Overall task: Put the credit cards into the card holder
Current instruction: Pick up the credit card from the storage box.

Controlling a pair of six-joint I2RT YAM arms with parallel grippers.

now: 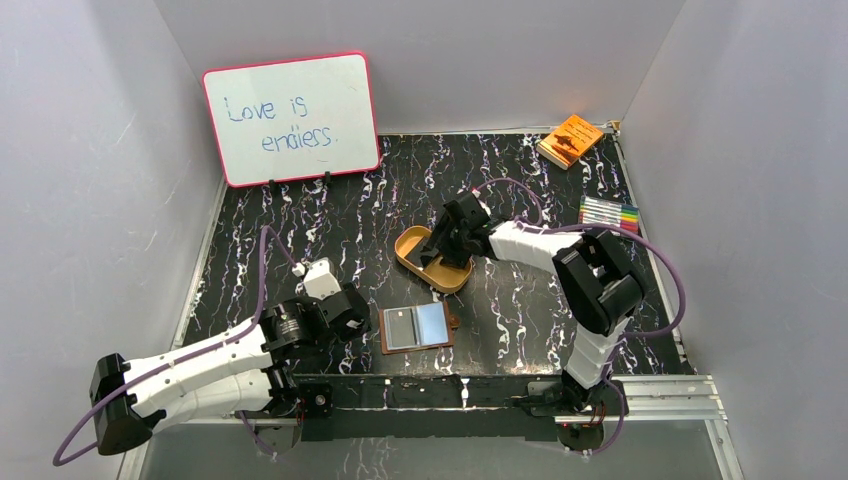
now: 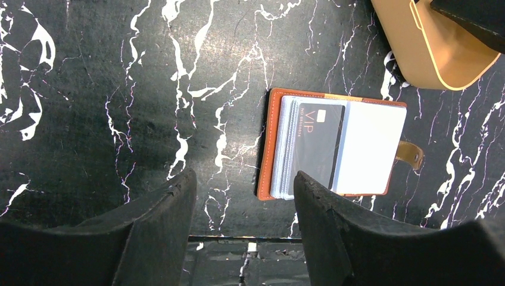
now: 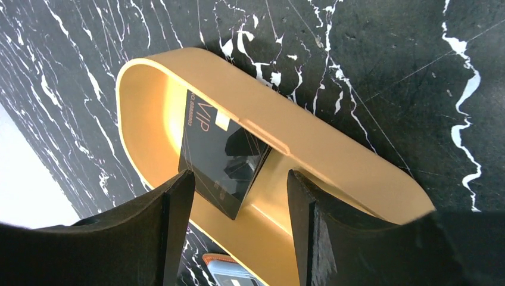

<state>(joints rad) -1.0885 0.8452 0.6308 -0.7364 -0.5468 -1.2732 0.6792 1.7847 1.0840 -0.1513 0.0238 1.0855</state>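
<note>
1. Top view: the small reddish-brown leather card holder (image 1: 417, 327) lies open and flat on the black marble-patterned table (image 1: 300, 220). It sits near the front edge, between my two arms. My left gripper (image 1: 352, 318) hangs just to its left without touching it. My right gripper (image 1: 447, 243) is down over the tan oval tray (image 1: 408, 250), apart from the holder.

2. Left wrist view: the holder shows an orange-brown border around a stack of clear sleeves. A black credit card marked VIP (image 2: 318, 143) lies on the left part of the sleeves. An empty pale blue-white sleeve lies beside it on the right. A strap tab with a metal snap (image 2: 411, 154) sticks out from the right edge. The jaws of my left gripper (image 2: 244, 179) stand apart with only bare table between them. The holder lies ahead and to the right of that gap.

3. Right wrist view: a second black credit card with VIP lettering (image 3: 214, 149) lies inside the tray, close to its long wall. The jaws of my right gripper (image 3: 241, 179) stand apart. The card sits just ahead of the gap between them and is not clamped. Whether a pad touches it I cannot tell.
</note>
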